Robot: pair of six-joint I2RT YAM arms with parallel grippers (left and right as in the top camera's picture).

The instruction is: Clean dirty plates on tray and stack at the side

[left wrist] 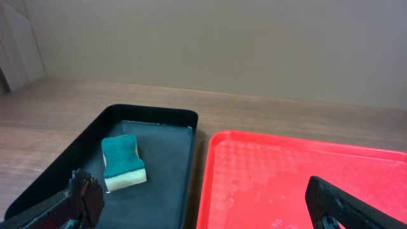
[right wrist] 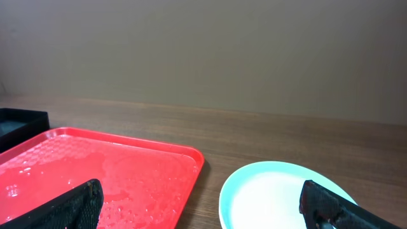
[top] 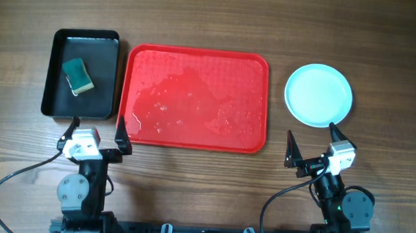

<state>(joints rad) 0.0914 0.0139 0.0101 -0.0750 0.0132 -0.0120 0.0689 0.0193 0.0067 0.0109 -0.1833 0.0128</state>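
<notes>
Red tray (top: 152,68) sits mid-worktop (top: 200,13), and its surface is wet, with a water film and droplets spread across the middle. Pale turquoise plate (top: 318,95) is on the worktop to the right of the tray, apart from it and upright side up. You can't tell from these views whether more plates are stacked under it. Black tray (top: 98,57) is just beside the red tray's left edge, with a green-and-yellow sponge (top: 78,76) lying inside it toward the left. Left fingers (top: 122,132) are spread wide and empty, held well above the worktop at the near edge, straddling the gap between the black tray and the red tray. Right fingers (top: 291,146) are also spread wide and empty, just in front of the plate, with one tip close to its near rim and the other toward the tray's right corner
</notes>
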